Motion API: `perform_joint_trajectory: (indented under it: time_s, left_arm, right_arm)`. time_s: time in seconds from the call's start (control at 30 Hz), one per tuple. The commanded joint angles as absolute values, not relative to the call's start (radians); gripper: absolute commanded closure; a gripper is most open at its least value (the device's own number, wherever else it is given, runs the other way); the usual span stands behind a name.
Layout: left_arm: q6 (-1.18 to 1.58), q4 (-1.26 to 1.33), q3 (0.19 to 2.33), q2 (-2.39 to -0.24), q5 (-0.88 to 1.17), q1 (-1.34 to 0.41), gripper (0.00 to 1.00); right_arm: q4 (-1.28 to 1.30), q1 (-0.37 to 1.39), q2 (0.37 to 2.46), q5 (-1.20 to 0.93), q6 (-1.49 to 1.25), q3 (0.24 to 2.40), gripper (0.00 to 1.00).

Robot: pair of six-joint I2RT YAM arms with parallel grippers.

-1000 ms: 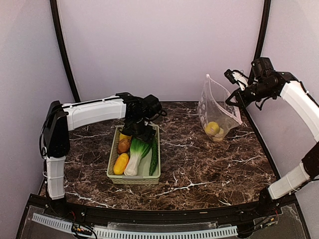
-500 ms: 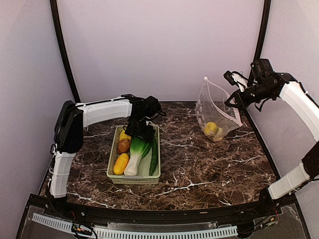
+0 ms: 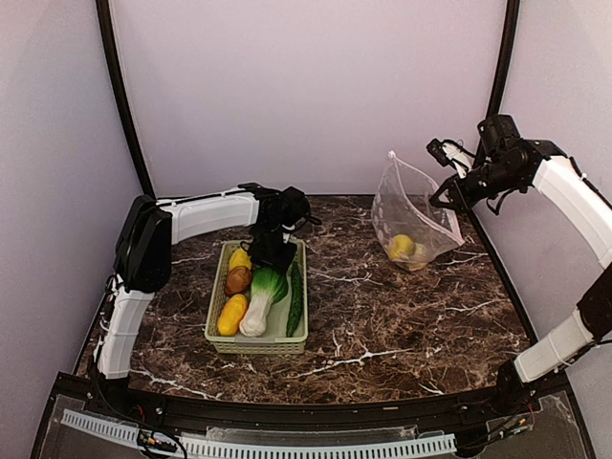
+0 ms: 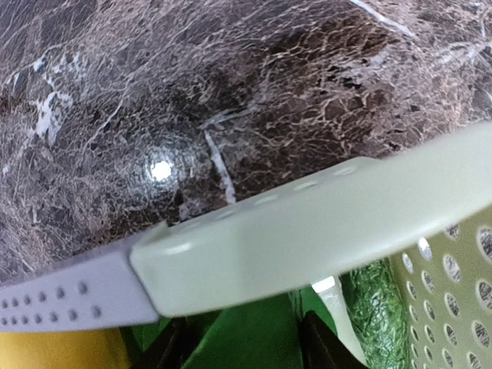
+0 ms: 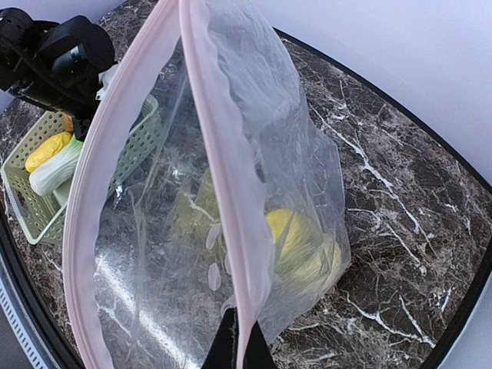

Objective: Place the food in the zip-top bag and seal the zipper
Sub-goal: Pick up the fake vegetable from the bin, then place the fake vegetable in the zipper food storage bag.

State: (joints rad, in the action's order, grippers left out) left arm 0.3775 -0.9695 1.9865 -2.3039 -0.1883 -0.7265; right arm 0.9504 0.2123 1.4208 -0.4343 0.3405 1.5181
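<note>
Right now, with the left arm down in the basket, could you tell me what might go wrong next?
1. The left fingers sit low among the food, close to the basket rim; lifting could snag it and drag the basket.
2. The bag hangs from one pinch by the right fingers on its pink strip; the mouth looks narrow and slack, so dropped food could miss or fold it shut.

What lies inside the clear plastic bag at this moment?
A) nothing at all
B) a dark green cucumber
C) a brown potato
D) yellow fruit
D: yellow fruit shows through the bag near its bottom, while the cucumber and the potato lie in the basket.
</note>
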Motion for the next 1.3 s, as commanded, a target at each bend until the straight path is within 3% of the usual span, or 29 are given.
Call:
perform_joint_trajectory:
  time_s: [0.0,0.27,0.47,1.0,1.27]
  left_arm:
    - [0.367,-1.048,2.038,-2.304,-0.177,-0.722,0.58]
    - [0.371,-1.109,2.074,-2.251,-0.196,-0.733,0.89]
    - [0.374,-1.114,2.072,-2.142,-0.249,-0.761,0.98]
    - [0.224,-0.78,1.995,-1.785,-0.425,-0.926,0.99]
    - [-0.006,-0.257,1.779,-1.633,-0.49,-1.044,0.99]
  right_arm:
    - [0.96,0.212,1.435,-0.455,0.351,1.527,1.0]
    - [0.957,0.213,1.427,-0.472,0.354,1.515,1.0]
    - [0.978,0.219,1.419,-0.465,0.369,1.524,1.0]
    - [1.007,0.25,1.423,-0.524,0.39,1.522,1.0]
    - [1.023,0.256,1.432,-0.581,0.378,1.542,1.0]
